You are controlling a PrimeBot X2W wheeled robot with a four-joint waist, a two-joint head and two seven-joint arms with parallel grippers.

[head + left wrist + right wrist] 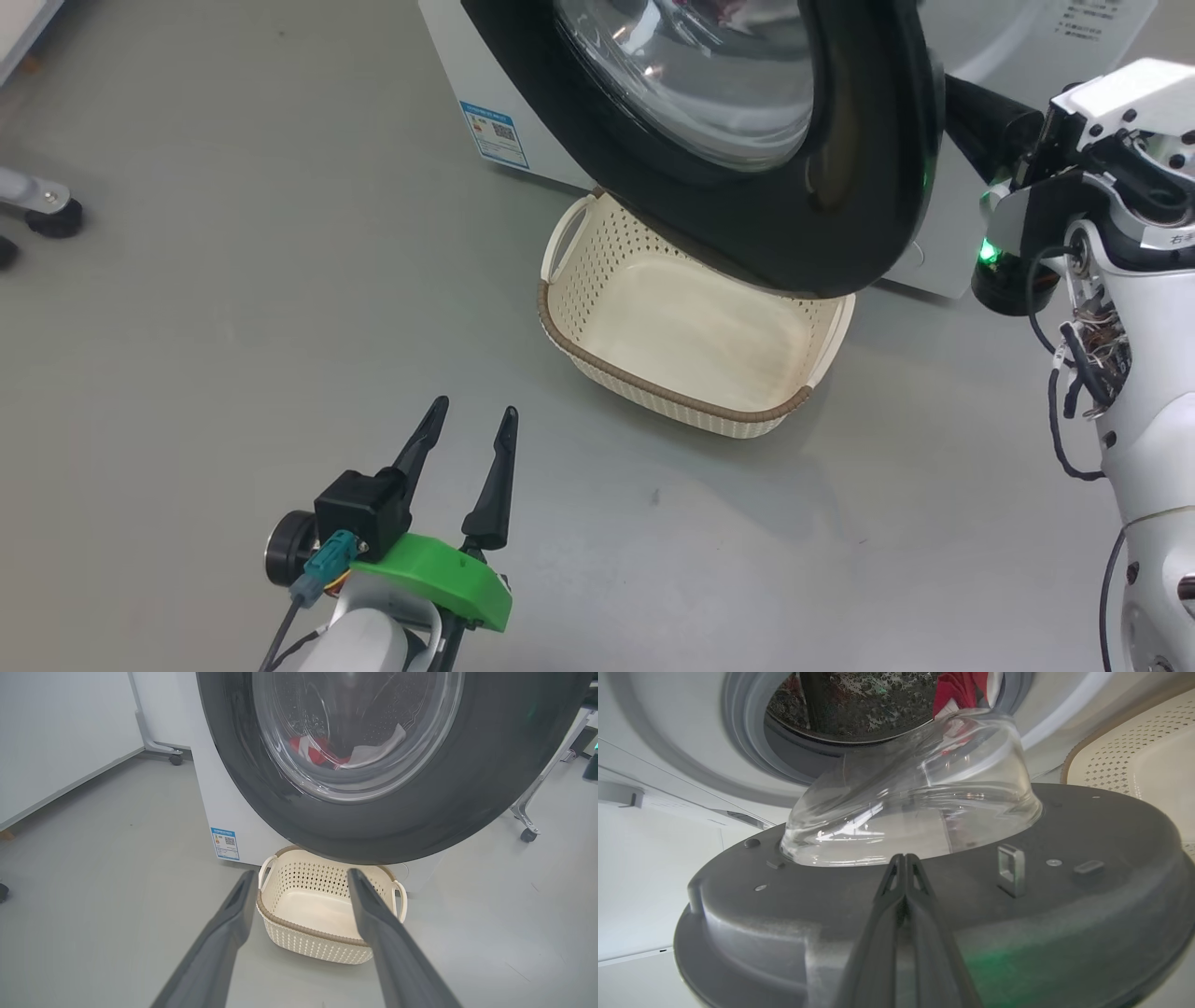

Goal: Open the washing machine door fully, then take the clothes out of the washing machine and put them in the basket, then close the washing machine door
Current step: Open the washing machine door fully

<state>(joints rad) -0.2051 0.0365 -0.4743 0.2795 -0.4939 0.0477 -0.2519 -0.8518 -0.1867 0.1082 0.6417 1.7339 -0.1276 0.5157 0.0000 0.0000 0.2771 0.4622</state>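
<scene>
Right pincer (904,857) closed at door (1064,914) inner face; left pincer (473,409) spread; left wrist view reveals clothes (312,746) behind glass.

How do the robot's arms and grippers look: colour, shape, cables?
The left gripper has two long, dark, tapering fingers on a black block, with a green bracket and teal plug. The right arm is white with black joints, loose black cables and a green light.
</scene>
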